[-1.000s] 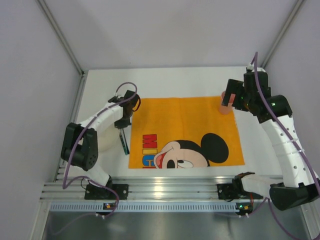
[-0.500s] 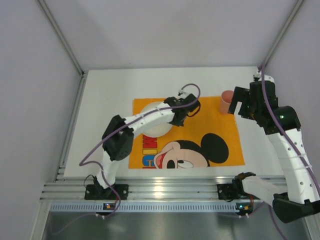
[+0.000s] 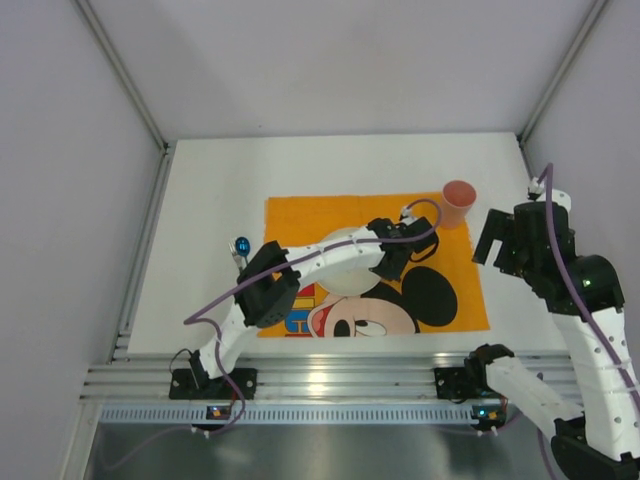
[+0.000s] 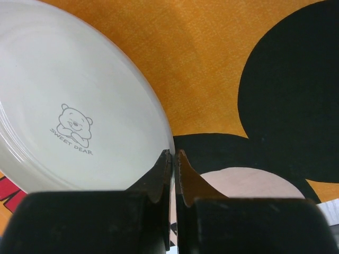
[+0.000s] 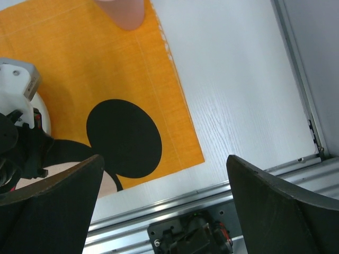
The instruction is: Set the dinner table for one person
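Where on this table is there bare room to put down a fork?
Free: the white table strip between the back wall and the orange mat, and the left strip beyond the blue-tipped utensil. Crowded: the mat's middle, where the left hand and arm cross the plate, the corner with the cup, and the right side under the right hand.
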Available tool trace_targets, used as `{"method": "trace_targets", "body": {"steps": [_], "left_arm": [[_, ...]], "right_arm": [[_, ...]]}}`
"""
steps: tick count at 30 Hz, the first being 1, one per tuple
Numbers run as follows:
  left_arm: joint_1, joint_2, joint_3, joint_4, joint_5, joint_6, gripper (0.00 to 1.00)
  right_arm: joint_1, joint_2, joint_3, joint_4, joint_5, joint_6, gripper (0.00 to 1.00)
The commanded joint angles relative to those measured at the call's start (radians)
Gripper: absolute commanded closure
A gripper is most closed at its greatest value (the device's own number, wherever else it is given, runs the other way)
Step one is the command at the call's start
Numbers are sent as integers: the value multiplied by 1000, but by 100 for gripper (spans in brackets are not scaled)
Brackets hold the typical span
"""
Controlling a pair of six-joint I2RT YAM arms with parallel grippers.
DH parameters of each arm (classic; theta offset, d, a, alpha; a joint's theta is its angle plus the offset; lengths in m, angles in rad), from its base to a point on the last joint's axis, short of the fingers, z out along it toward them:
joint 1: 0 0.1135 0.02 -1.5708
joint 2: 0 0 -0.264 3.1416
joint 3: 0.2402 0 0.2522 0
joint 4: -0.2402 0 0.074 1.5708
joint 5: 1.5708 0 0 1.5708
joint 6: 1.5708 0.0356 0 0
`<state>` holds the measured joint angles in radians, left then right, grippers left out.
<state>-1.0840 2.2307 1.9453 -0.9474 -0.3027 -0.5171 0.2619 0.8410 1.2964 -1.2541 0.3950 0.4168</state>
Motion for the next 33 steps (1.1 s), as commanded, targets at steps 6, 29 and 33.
{"method": "trace_targets", "body": {"steps": [6,29,33], "left_arm": [[-17,-60,34,76,31,5,13],[917,-858,-971,297,73,38,22],[926,-830,-1010,335,70,25,27]], "right_arm": [[7,12,29,-19,5,19,0],[8,41,-19,85,-128,-6,0],[7,64,3,88,-128,-18,0]]}}
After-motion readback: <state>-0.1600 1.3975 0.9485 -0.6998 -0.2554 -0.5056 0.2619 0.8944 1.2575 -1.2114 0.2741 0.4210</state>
